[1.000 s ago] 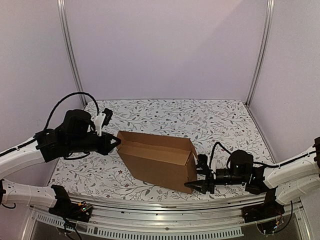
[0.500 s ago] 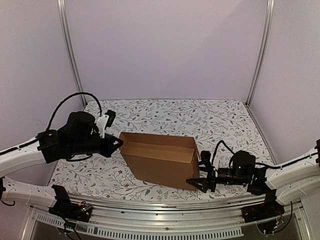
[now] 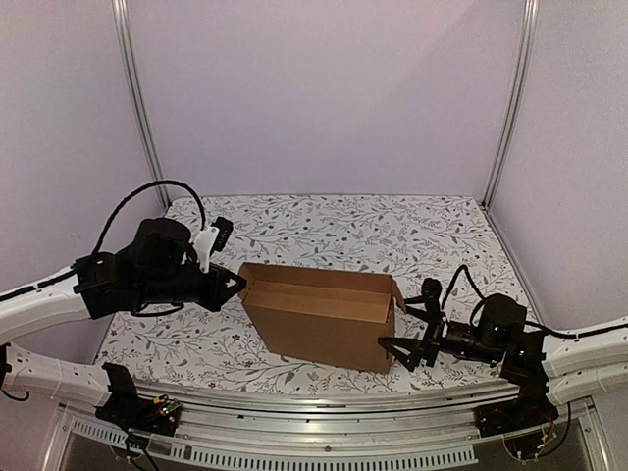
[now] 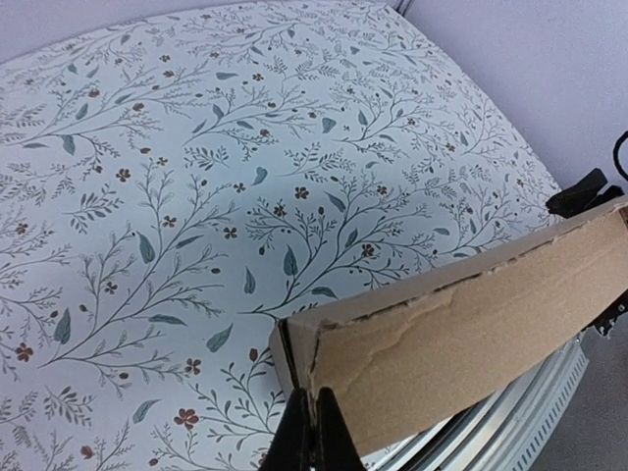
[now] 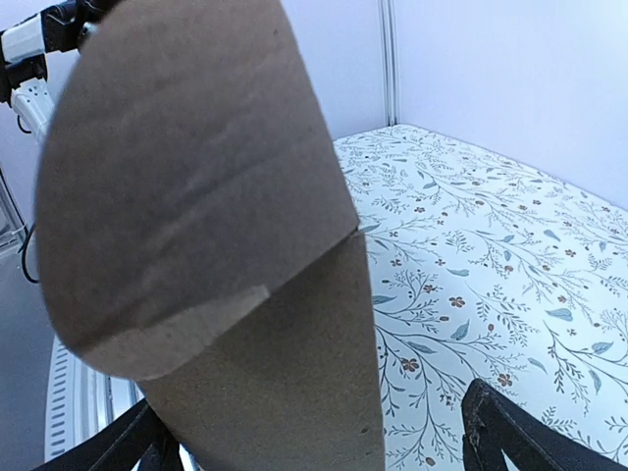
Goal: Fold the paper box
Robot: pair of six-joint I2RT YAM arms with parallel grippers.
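Note:
The brown cardboard paper box (image 3: 324, 319) stands on the floral table, partly formed with its walls up and its top open. My left gripper (image 3: 235, 284) is shut on the box's left end wall; the left wrist view shows the fingers (image 4: 312, 440) pinching the cardboard edge (image 4: 461, 343). My right gripper (image 3: 404, 343) is open at the box's right end. In the right wrist view the right end flap (image 5: 196, 196) fills the space between the spread fingers (image 5: 510, 437).
The floral tablecloth (image 3: 392, 231) stretches behind and to the right of the box. Purple walls and metal posts (image 3: 137, 108) close the back and sides. A metal rail (image 3: 294, 407) runs along the near edge.
The box has shifted right and turned squarer to the table edge. My left gripper has followed it right, still holding. My right gripper has backed off to the right and opened around the end flap.

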